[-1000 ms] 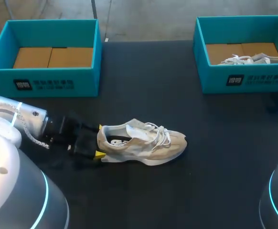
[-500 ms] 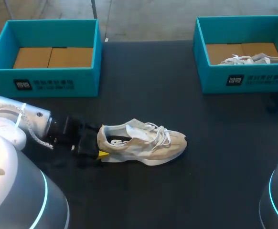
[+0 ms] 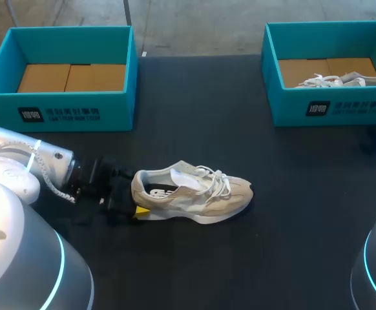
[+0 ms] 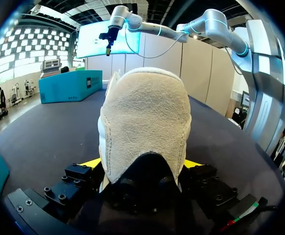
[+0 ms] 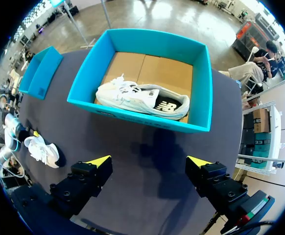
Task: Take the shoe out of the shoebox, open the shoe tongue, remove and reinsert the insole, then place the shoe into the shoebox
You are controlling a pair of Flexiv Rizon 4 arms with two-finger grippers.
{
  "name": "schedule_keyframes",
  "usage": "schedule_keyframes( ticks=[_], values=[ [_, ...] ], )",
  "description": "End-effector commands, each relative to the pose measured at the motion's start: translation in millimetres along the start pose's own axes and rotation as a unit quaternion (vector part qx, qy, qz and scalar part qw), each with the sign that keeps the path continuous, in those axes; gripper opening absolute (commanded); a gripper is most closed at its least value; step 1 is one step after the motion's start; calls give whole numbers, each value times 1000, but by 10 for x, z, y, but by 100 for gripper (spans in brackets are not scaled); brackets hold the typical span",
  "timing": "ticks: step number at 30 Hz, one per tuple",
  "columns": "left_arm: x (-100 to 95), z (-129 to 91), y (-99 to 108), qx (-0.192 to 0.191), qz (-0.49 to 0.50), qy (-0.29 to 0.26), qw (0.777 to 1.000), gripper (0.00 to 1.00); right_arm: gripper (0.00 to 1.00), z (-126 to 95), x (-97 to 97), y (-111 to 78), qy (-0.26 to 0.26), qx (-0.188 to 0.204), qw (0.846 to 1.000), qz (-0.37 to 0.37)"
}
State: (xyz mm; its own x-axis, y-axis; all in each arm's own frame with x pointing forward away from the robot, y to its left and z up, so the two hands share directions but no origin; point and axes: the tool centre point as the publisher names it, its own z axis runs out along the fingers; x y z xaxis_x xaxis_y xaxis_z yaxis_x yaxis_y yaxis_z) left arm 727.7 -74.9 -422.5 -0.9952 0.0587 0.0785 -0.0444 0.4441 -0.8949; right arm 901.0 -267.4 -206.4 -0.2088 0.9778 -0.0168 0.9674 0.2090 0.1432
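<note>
A beige shoe [image 3: 194, 194] with white laces lies on its sole in the middle of the dark table, toe pointing right. My left gripper [image 3: 136, 192] is at its heel. In the left wrist view the suede heel [image 4: 145, 117] fills the gap of the left gripper [image 4: 141, 164], with one yellow tip close on each side; no squeeze shows. My right gripper [image 5: 150, 160] hangs open and empty high above the table in front of the right shoebox [image 5: 137, 117], which holds a white shoe [image 5: 142, 97]. The beige shoe [image 5: 43, 149] shows small at the left of the right wrist view.
A teal shoebox [image 3: 72, 106] with a bare cardboard floor stands at the back left. The other teal shoebox [image 3: 330, 106], at the back right, holds the white shoe [image 3: 333, 80]. Open tabletop lies between the boxes and in front of the shoe.
My left arm has slid right, bringing its fingers further along the shoe's heel, and they have drawn in slightly. The shoe and the right arm have stayed put.
</note>
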Motion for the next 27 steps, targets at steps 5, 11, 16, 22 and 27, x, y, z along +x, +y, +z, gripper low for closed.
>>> schedule_keyframes(
  ticks=[5,11,16,22,27],
  values=[
    [-35,31,-5,-5,3,8,1000,0,100,0,-3,2,1,0,1000,0],
    [-32,31,-8,-7,4,11,1000,0,100,0,-3,2,1,0,1000,0],
    [-32,31,-8,-7,4,11,1000,0,100,0,-3,2,1,0,1000,0],
    [-32,31,-8,-7,4,11,1000,0,100,0,-3,2,1,0,1000,0],
    [-32,31,-8,-7,4,11,1000,0,100,0,-3,2,1,0,1000,0]
  ],
)
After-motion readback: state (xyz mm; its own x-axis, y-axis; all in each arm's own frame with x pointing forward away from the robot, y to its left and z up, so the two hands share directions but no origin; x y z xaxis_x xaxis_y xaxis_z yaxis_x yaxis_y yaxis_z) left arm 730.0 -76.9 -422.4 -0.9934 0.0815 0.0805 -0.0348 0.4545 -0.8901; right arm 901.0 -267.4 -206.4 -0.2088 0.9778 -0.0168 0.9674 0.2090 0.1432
